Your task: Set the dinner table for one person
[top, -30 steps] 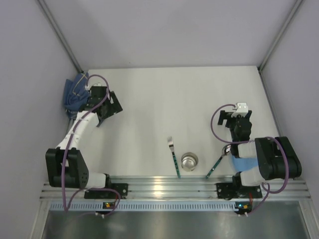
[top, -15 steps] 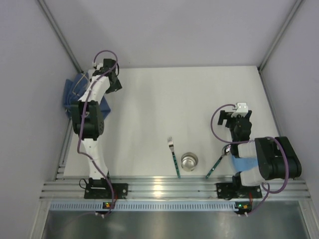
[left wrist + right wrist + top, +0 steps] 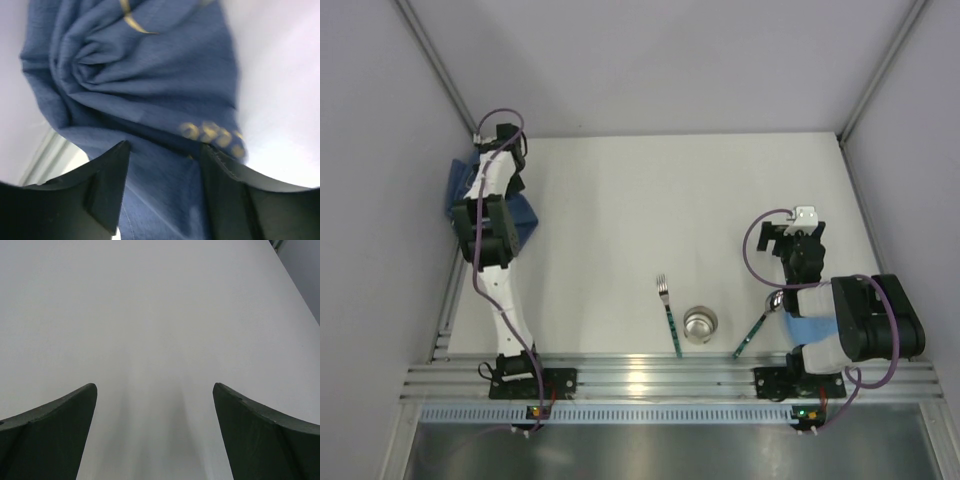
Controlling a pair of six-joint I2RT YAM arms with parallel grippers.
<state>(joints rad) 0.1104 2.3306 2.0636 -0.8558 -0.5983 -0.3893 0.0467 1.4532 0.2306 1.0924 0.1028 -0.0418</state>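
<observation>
The dinner table is a white tabletop with a ribbed aluminium rail along its near edge. A crumpled dark blue cloth mat with gold marks lies at the far left edge. My left gripper reaches down over it. In the left wrist view the open fingers straddle a fold of the mat, and I cannot tell whether they touch it. A fork, a small metal cup and a spoon lie near the rail. My right gripper is open and empty over bare table.
Grey walls close in the table on the left, back and right. The left arm's elbow stands over the mat's near part. The ribbed rail runs between the two arm bases.
My left arm has straightened and swung to the far left corner, bringing its gripper over the blue mat. The right arm, fork, cup and spoon have not moved.
</observation>
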